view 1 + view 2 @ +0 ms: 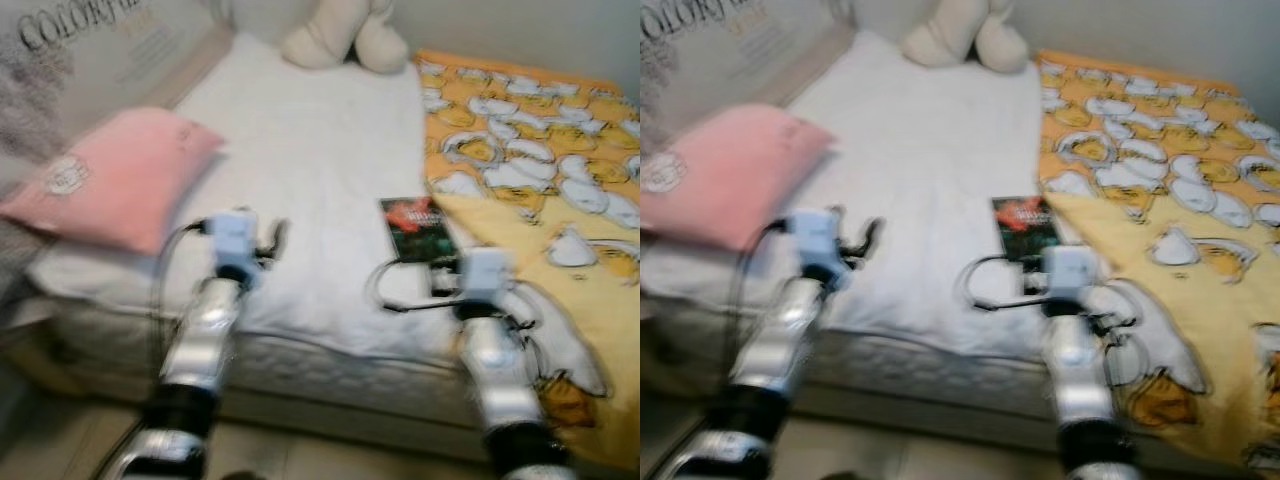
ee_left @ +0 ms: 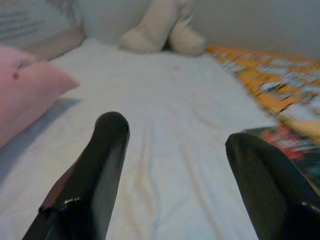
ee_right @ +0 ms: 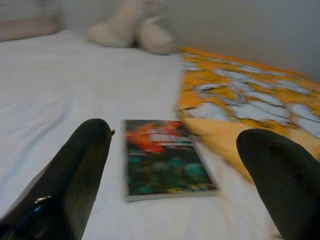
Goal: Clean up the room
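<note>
Bed (image 1: 310,150) with white sheet takes most of the head views, blurred, so camera likely moving. Landmark for everything below: the bed.

Yellow patterned blanket (image 1: 540,160) covers the bed's right side, running from the far wall down over the near edge. Pink pillow (image 1: 110,185) lies on the bed's left side, near the front corner. Cream plush toy (image 1: 340,40) sits at the far end of the bed, against the wall. Printed panel with lettering (image 1: 90,40) stands along the bed's left side; text too blurred to read in full.

Book (image 3: 162,157), dark cover with red and green, lies flat on the sheet toward the bed's near edge, just beside the blanket's edge; whether it touches the blanket is hard to tell.

Right gripper (image 3: 180,175) held over the bed's near edge, fingers spread wide apart, nothing in them, book directly ahead between them. Left gripper (image 2: 175,170) also over the near edge, left of the book, fingers released and wide, bare sheet ahead.

Step, as judged: approach phase, lining up on the book as the item to tidy; nothing grasped yet. Next move likely calls for settling the base, then reaching the right gripper forward and down to the book's near edge. Flat thin book on soft sheet: needs a finger under one edge or a pinch on the overhang.
</note>
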Tool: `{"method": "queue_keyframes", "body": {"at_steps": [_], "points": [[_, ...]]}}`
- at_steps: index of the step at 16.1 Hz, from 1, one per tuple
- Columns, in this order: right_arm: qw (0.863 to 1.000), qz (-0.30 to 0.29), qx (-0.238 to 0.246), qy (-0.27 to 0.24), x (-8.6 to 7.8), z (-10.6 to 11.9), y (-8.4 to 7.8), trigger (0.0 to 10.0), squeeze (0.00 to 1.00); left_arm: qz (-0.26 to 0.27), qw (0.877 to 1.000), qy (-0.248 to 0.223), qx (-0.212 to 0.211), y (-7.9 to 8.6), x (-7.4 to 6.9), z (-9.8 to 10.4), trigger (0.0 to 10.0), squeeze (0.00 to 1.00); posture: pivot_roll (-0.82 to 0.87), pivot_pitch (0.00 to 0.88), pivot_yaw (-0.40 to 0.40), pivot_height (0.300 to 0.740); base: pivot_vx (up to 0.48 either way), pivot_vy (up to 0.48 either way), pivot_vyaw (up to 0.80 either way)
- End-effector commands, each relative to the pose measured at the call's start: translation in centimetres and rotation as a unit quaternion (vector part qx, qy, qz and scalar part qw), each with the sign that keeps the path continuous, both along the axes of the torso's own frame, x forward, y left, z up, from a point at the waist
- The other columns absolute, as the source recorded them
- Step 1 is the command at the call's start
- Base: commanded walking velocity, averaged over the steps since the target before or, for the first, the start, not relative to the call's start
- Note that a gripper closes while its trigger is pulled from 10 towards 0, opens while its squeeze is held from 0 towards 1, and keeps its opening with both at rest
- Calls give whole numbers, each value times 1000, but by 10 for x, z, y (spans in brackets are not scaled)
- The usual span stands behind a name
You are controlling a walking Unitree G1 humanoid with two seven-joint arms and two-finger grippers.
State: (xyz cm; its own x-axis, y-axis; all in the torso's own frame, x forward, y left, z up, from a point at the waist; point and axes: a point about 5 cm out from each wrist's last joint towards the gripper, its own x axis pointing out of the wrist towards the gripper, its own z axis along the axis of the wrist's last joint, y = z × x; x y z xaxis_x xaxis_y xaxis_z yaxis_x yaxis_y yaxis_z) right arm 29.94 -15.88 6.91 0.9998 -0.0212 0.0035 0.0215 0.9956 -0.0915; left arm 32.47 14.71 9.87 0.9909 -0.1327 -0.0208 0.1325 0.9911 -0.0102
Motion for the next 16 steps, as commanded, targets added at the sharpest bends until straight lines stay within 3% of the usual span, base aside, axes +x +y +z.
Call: {"method": "queue_keyframes", "body": {"at_steps": [1,9,12,16], "points": [[1000,-15,-9,3,2,1,-14,10000,0,-18,1000,-8,-9,-13,2,4,10000,0,13,0,-57,730,311,-364,0],[1000,-10,-13,4,2,0,-10,10000,0,-13,1000,-6,-14,-11,3,4,10000,0,14,0,-60,730,309,-363,0],[1000,-12,-16,11,-1,-3,-11,10000,0,-7,1000,-7,-1,-10,6,5,10000,0,1,0,-53,730,214,-90,0],[1000,-18,-15,18,-2,-5,-13,10000,0,-17,1000,-6,0,-11,10,6,10000,0,-8,0,-43,730,0,0,-730]]}}
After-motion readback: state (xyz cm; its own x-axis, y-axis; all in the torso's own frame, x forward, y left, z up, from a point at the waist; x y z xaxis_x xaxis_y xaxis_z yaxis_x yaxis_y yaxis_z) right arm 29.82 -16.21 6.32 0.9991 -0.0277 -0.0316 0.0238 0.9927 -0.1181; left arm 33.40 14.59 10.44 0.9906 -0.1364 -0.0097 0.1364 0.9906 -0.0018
